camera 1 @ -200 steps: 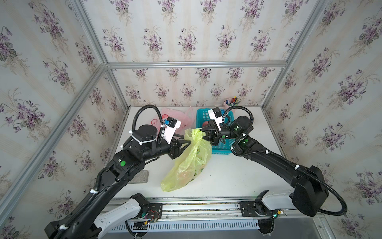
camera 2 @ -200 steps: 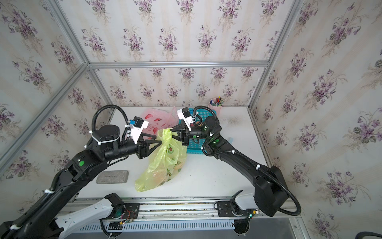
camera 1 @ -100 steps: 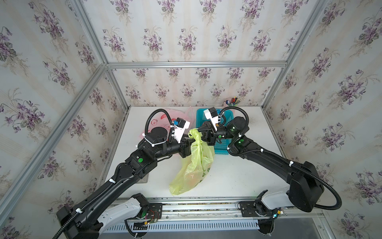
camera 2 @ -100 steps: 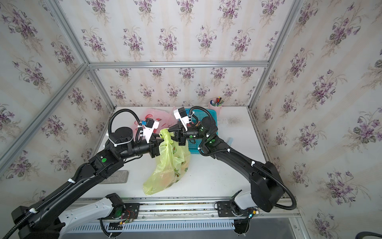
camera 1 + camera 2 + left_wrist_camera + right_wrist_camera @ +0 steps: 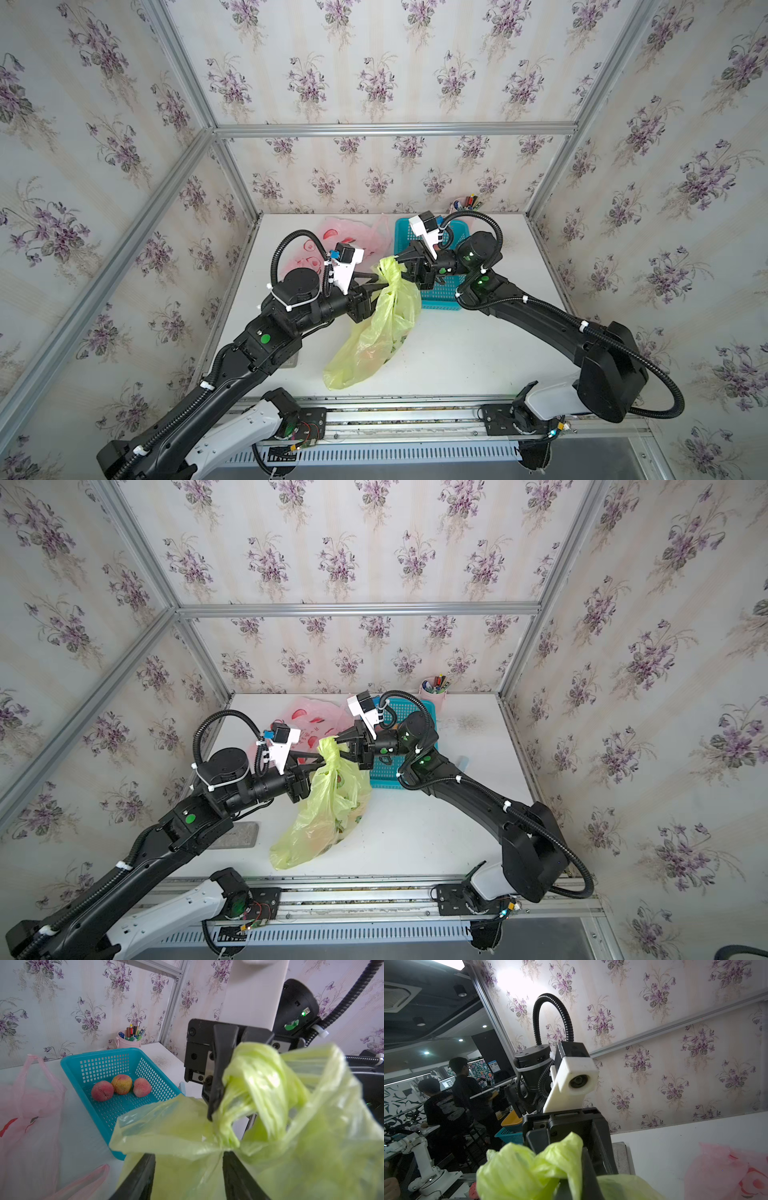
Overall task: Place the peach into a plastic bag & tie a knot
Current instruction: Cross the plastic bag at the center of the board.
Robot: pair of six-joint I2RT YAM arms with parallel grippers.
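A yellow-green plastic bag point(image 5: 374, 332) point(image 5: 328, 808) hangs over the table, its bottom clear of the surface. A faint orange peach point(image 5: 368, 355) shows through its lower part. My right gripper point(image 5: 399, 264) point(image 5: 220, 1101) is shut on the bunched handles at the bag's top. My left gripper point(image 5: 380, 282) point(image 5: 189, 1155) stands open, its fingertips beside the bag's twisted neck point(image 5: 223, 1145). In the right wrist view the crumpled handles point(image 5: 519, 1172) hide the lower part of my left gripper.
A teal basket point(image 5: 70, 1064) point(image 5: 436, 299) behind the bag holds three more peaches point(image 5: 121, 1084). A pink bag point(image 5: 345, 232) lies at the back left. A pink pen cup point(image 5: 434, 690) stands at the back. A grey slab point(image 5: 232, 835) lies at the left.
My left arm has reached right, and its open jaws are now beside the bag's neck. My right gripper has kept its hold and shifted slightly left. The bag hangs more upright.
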